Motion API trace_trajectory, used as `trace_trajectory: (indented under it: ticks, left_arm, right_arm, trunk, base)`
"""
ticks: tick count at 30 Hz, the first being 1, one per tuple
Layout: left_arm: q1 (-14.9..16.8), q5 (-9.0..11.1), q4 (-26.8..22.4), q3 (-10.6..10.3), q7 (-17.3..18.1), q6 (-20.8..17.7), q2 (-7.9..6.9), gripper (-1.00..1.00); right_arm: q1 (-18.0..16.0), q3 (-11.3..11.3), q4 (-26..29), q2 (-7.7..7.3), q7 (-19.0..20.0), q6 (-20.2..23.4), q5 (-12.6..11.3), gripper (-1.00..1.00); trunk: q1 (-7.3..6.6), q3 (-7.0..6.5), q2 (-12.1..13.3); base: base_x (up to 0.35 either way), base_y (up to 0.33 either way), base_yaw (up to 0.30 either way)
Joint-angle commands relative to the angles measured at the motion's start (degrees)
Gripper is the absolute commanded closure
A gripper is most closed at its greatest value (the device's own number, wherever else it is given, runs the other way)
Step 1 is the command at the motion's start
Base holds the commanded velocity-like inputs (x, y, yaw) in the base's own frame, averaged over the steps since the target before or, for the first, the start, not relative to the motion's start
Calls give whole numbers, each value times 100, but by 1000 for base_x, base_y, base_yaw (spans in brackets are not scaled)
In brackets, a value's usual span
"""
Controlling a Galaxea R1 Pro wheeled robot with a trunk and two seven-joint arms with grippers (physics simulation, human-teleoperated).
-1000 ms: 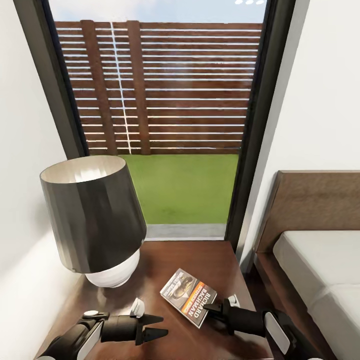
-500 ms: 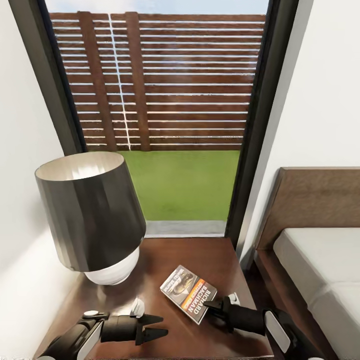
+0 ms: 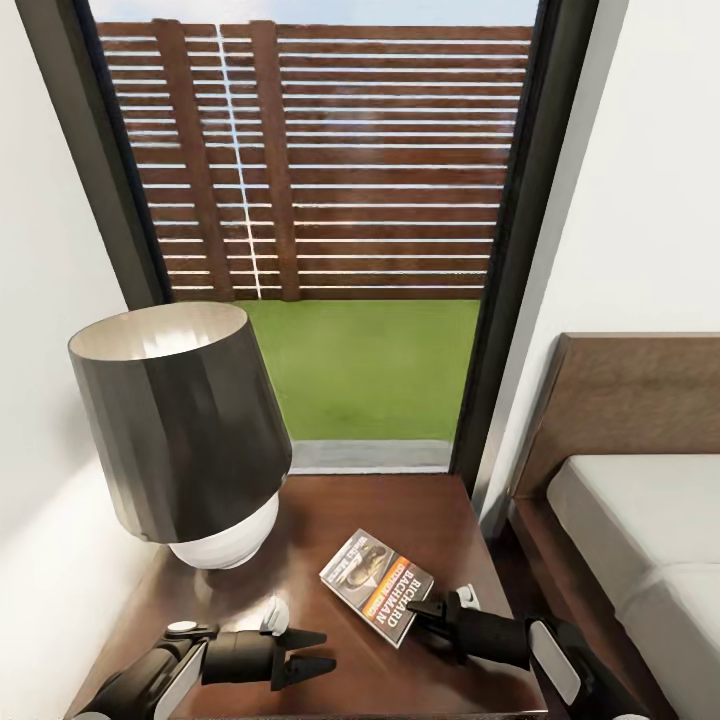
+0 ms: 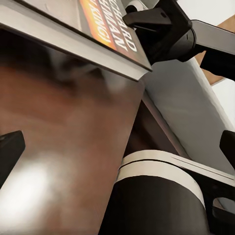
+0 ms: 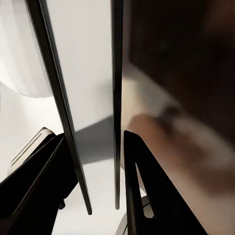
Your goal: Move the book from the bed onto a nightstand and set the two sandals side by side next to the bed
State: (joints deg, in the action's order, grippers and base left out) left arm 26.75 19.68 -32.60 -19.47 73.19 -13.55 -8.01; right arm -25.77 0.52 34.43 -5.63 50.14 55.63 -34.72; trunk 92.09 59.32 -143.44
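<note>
Right gripper [image 3: 420, 611] slightly parted, straddling book [image 3: 375, 586] edge

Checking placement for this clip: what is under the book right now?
The book is held in the right gripper just above the dark wooden nightstand top, beside the lamp. The right gripper has its jaws at the book's near edge; the wood beneath the cover is hidden.

The nightstand [image 3: 330, 520] top is crowded on its left half by the lamp [image 3: 185, 430], whose wide dark shade overhangs the wood. Bare wood lies between lamp base and book [image 3: 376, 585], and along the back edge toward the window [image 3: 340, 230]. The left gripper [image 3: 312, 650] sits over the open front strip; the right gripper [image 3: 422, 610] is at the book's near corner. A white wall [image 3: 45, 300] closes the left side, the bed [image 3: 640, 520] the right, with a narrow gap beside the nightstand.
</note>
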Motion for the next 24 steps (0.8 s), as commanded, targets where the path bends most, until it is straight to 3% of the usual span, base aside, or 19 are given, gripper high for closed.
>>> trace_trajectory:
  ticks: [1, 24]
  left_arm:
    - [5, 55, -1, -39, 2, -60, -8, -100]
    - [5, 55, -1, -39, 2, -60, -8, -100]
  right_arm:
    - [2, -8, -77, 2, -45, -44, 176, 100]
    - [2, -8, -77, 0, -47, -44, 176, 100]
  trunk:
    - [0, 6, -1]
    - [-8, -60, 3]
  base:
    - [0, 0, 0]
    - [0, 0, 0]
